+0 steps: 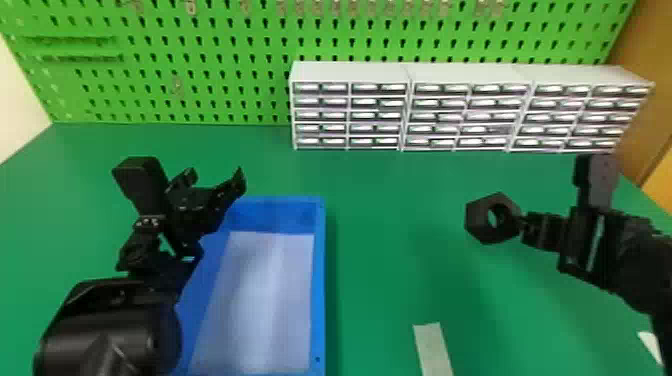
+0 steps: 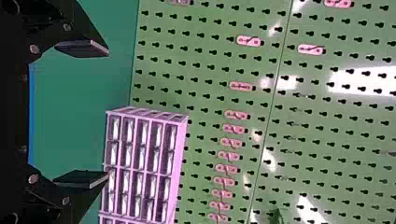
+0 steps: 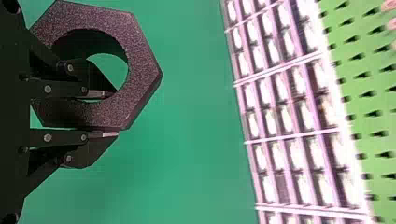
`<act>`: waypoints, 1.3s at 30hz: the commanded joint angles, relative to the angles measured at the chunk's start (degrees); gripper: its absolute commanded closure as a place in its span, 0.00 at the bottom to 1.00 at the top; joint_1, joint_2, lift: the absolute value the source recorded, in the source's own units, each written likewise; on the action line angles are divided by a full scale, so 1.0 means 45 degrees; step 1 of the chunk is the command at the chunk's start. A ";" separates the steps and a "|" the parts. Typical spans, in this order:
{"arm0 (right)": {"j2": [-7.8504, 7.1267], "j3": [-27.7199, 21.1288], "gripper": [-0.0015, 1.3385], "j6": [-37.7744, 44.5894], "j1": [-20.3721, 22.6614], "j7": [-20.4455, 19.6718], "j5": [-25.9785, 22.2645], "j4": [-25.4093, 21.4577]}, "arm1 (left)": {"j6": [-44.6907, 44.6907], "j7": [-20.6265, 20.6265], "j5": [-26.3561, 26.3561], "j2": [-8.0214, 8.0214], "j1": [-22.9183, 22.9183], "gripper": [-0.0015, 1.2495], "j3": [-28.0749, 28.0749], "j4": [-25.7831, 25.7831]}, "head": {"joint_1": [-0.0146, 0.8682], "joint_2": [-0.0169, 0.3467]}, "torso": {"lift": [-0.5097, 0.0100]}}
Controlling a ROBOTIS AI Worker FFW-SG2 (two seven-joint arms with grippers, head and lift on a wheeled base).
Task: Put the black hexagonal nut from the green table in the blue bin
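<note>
In the head view my right gripper (image 1: 525, 225) holds the black hexagonal nut (image 1: 481, 220) above the green table (image 1: 400, 200), well to the right of the blue bin (image 1: 320, 280). The right wrist view has the right gripper (image 3: 103, 114) shut on one side of the nut (image 3: 142, 70), one finger passing through its hole. My left gripper (image 1: 215, 215) is over the bin's far left corner in the head view. Seen from its own wrist, the left gripper (image 2: 88, 114) is open with nothing between its fingers.
A white drawer cabinet (image 1: 350, 72) stands at the back right against the green pegboard (image 1: 200, 50). A pale strip (image 1: 432, 347) lies on the table near the front, right of the bin. The bin has a whitish bottom.
</note>
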 commanded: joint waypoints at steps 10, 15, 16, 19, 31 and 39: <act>-0.0451 0.0937 0.77 -0.2690 0.0290 0.0001 -0.0605 -0.0311 | 0.0000 -0.0002 -0.0016 -0.0033 -0.0019 0.26 -0.0020 -0.0001 | 0.79 0.19 | 0.79; -0.0588 0.1347 0.77 -0.3511 0.0368 0.0020 -0.0723 -0.0448 | 0.0000 -0.0002 -0.0016 -0.0033 0.0001 0.26 -0.0020 -0.0001 | 0.79 0.19 | 0.79; -0.0588 0.1386 0.77 -0.3569 0.0368 0.0020 -0.0781 -0.0487 | 0.0000 -0.0002 -0.0016 -0.0033 0.0001 0.26 -0.0020 -0.0001 | 0.79 0.19 | 0.79; -0.0588 0.1523 0.78 -0.3686 0.0368 0.0059 -0.0859 -0.0565 | 0.0000 0.0018 -0.0016 -0.0033 0.0001 0.26 -0.0020 0.0019 | 0.79 0.19 | 0.79; -0.0607 0.2324 0.78 -0.3764 0.0075 0.0176 -0.1250 -0.0604 | 0.0000 0.0037 -0.0016 -0.0033 0.0001 0.26 -0.0040 0.0019 | 0.79 0.19 | 0.79; -0.0529 0.3007 0.78 -0.3686 -0.0257 0.0254 -0.1504 -0.0507 | 0.0000 0.0037 -0.0016 -0.0033 -0.0019 0.26 -0.0079 0.0077 | 0.79 0.19 | 0.79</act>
